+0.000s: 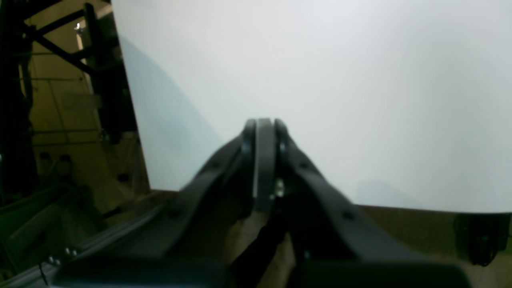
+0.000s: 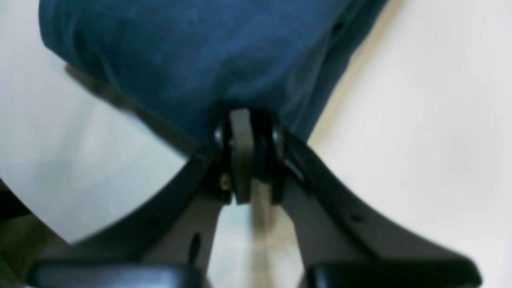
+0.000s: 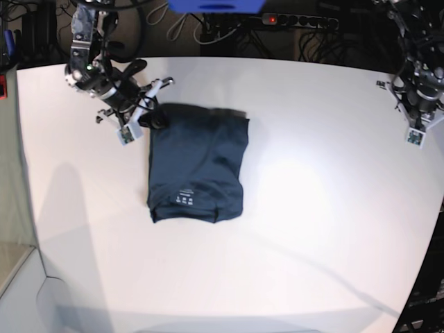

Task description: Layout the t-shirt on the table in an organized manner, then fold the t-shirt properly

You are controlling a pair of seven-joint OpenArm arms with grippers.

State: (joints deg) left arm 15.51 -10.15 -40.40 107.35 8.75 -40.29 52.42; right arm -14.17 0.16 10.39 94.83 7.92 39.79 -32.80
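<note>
The dark navy t-shirt [image 3: 198,163] lies folded into a compact rectangle on the white table [image 3: 312,208], left of centre, with a small white label [image 3: 186,199] showing near its front edge. My right gripper [image 3: 154,119] is at the shirt's far left corner. In the right wrist view its fingers [image 2: 240,152] are shut on a bunched edge of the blue cloth [image 2: 192,60]. My left gripper [image 1: 264,122] is shut with nothing between its fingers, over bare table [image 1: 340,80] near an edge. Its arm [image 3: 417,90] stands at the table's far right, well away from the shirt.
Cables and a power strip [image 3: 298,21] run behind the table's far edge. A dark metal frame [image 1: 60,60] and floor show beyond the table's edge in the left wrist view. White tabletop surrounds the shirt on all sides.
</note>
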